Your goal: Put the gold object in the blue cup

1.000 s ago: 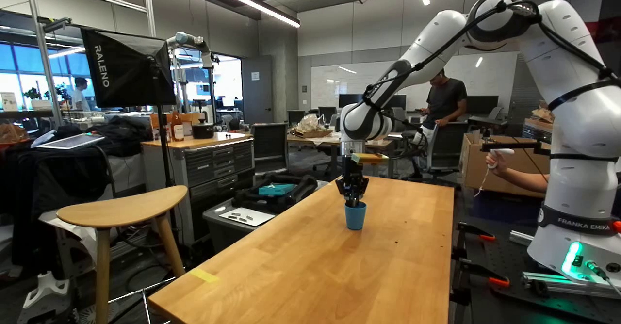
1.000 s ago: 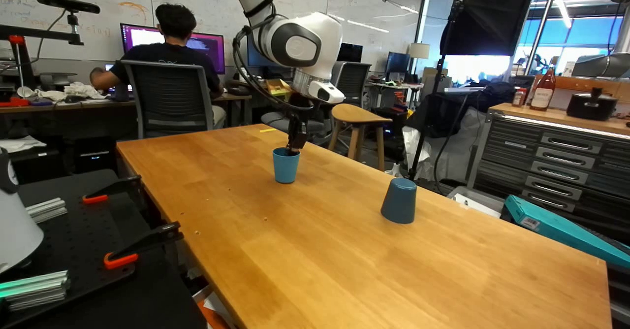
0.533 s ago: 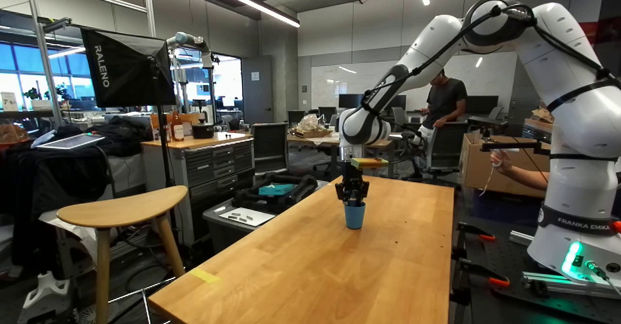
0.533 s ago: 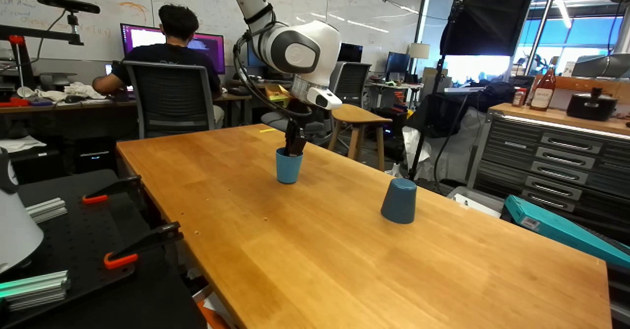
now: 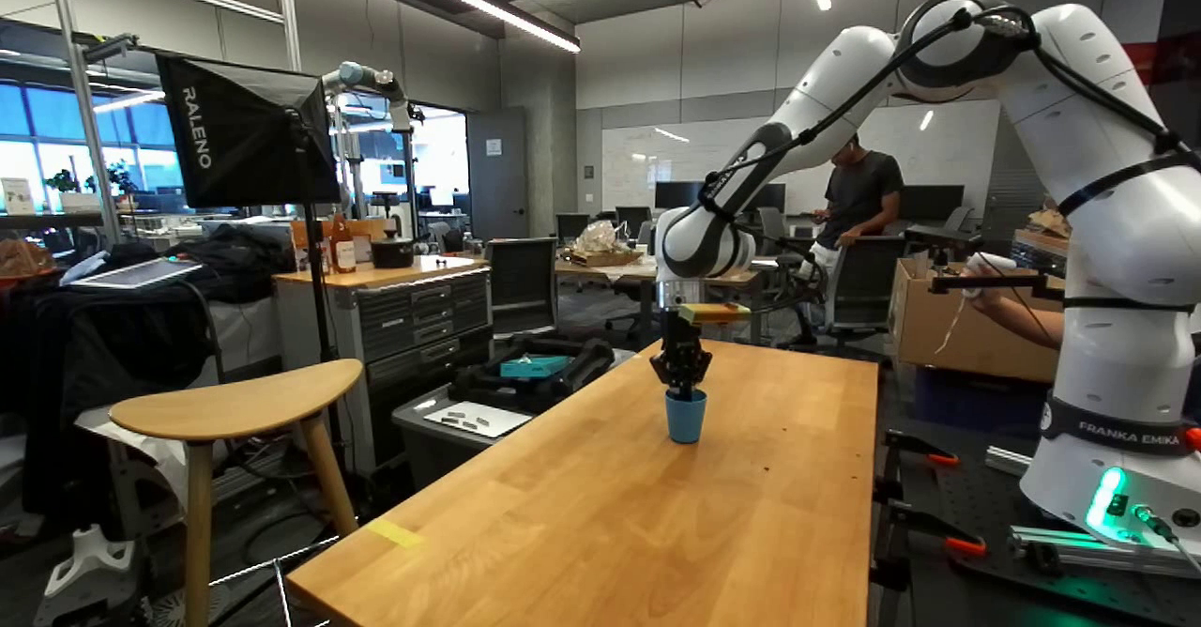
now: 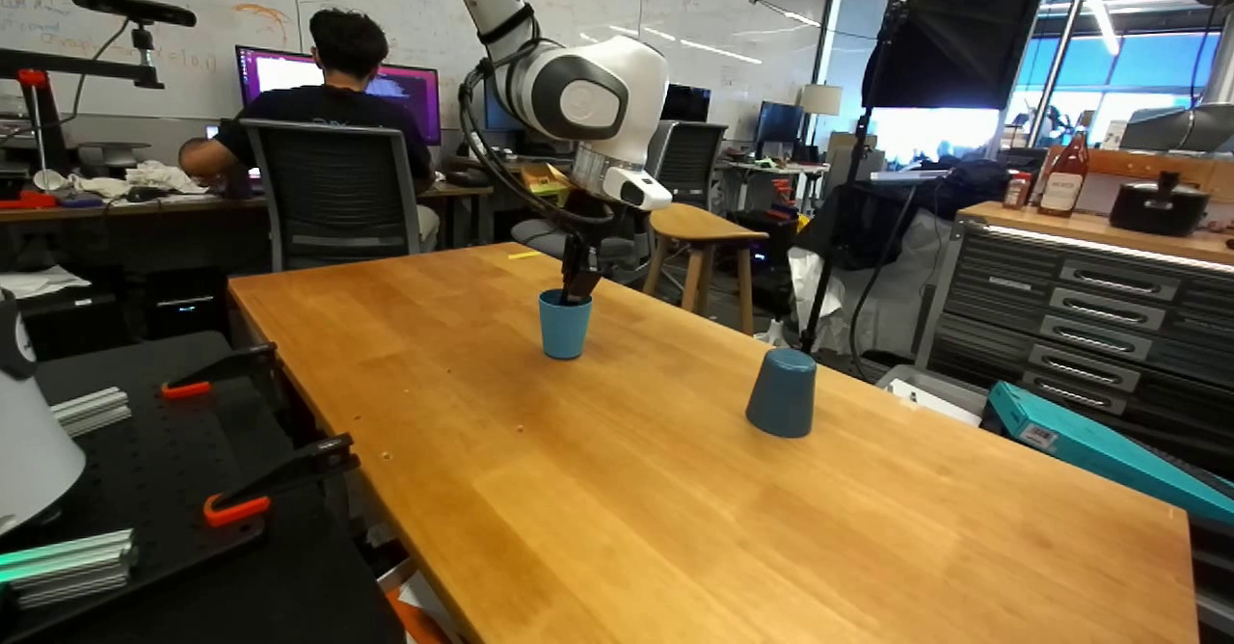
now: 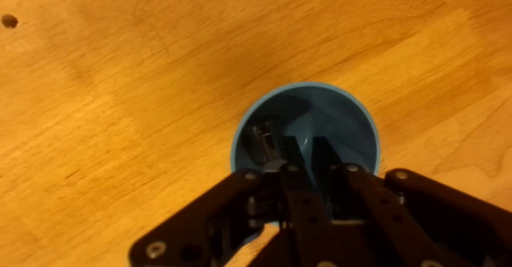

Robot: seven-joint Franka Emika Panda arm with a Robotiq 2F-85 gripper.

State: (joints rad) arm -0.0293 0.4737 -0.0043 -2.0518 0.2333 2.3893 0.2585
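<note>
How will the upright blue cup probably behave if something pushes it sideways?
The upright blue cup may tip, because it narrows toward its base. It is probably light, since its wall looks thin at the rim. It should not roll unless it falls, because it stands upright.

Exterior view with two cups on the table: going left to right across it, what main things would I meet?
Seated person → upright blue cup → upside-down darker cup → bottle → black pot.
</note>
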